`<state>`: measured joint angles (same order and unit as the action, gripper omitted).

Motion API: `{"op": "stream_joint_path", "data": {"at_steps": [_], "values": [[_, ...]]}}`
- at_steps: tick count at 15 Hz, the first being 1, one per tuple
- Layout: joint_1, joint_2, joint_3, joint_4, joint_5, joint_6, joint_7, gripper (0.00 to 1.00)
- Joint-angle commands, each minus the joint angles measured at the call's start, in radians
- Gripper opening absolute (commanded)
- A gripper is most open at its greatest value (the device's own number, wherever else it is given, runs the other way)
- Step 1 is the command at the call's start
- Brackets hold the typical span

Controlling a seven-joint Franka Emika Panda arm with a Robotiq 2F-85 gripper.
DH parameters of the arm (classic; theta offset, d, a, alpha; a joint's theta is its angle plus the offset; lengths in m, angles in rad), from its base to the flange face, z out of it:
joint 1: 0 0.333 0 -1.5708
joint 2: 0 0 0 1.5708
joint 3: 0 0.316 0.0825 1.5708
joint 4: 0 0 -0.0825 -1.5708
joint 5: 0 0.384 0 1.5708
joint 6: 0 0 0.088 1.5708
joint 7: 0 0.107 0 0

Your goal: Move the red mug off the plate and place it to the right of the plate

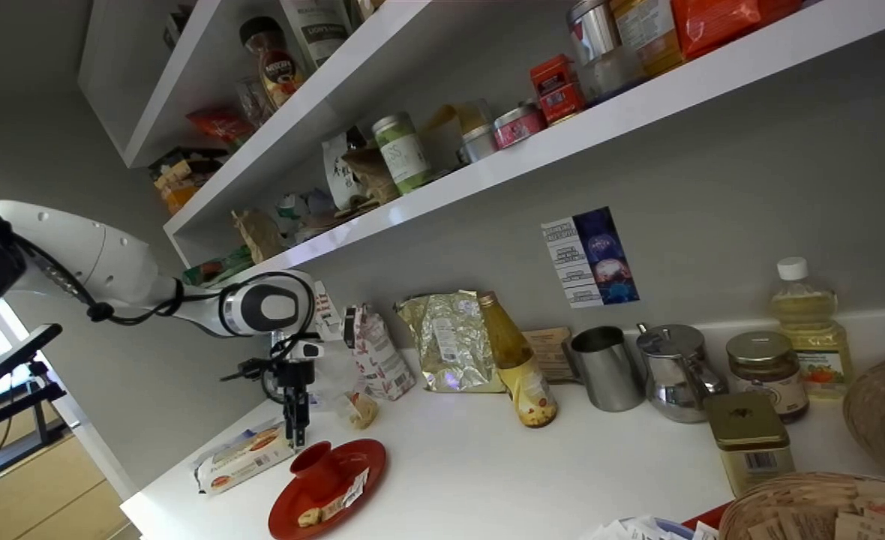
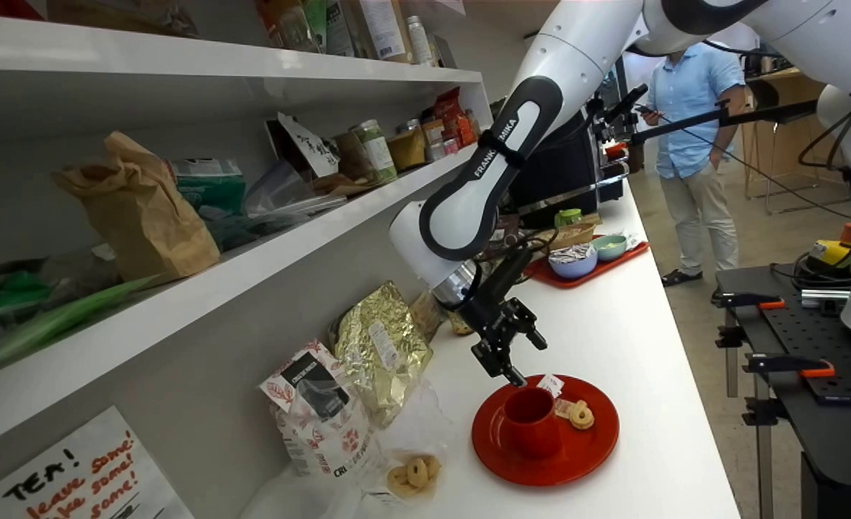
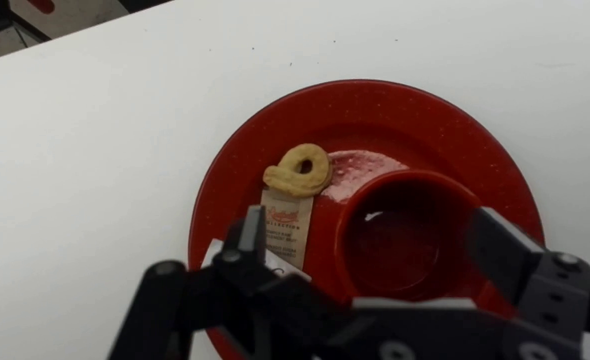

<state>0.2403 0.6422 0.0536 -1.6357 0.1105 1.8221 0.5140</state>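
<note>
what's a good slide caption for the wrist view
Open gripper above a red mug on a red plate, with a ring-shaped snack and a brown packet.

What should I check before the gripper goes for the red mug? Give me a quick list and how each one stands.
1. Gripper open: ok; its fingers stand apart in the wrist view.
2. Red mug upright on the plate: ok.
3. Mug centered between the fingers: not ok; in the wrist view the finger on the picture's right overlaps its rim.
4. Nothing else on the plate: not ok; a cookie and paper packets lie there, so a finger might catch them.
5. Mug empty: cannot tell; its inside is dark with a glint.
</note>
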Motion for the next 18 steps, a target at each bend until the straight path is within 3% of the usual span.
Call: {"op": "stream_joint_path", "data": {"at_steps": [1, 17, 18], "values": [[0.008, 0.046, -0.017, 0.043, -0.002, -0.023, 0.033, 1.0], [0.022, 0.2, -0.012, 0.141, 0.021, -0.037, 0.073, 1.0], [0.025, 0.207, -0.011, 0.141, 0.018, -0.032, 0.068, 0.75]]}}
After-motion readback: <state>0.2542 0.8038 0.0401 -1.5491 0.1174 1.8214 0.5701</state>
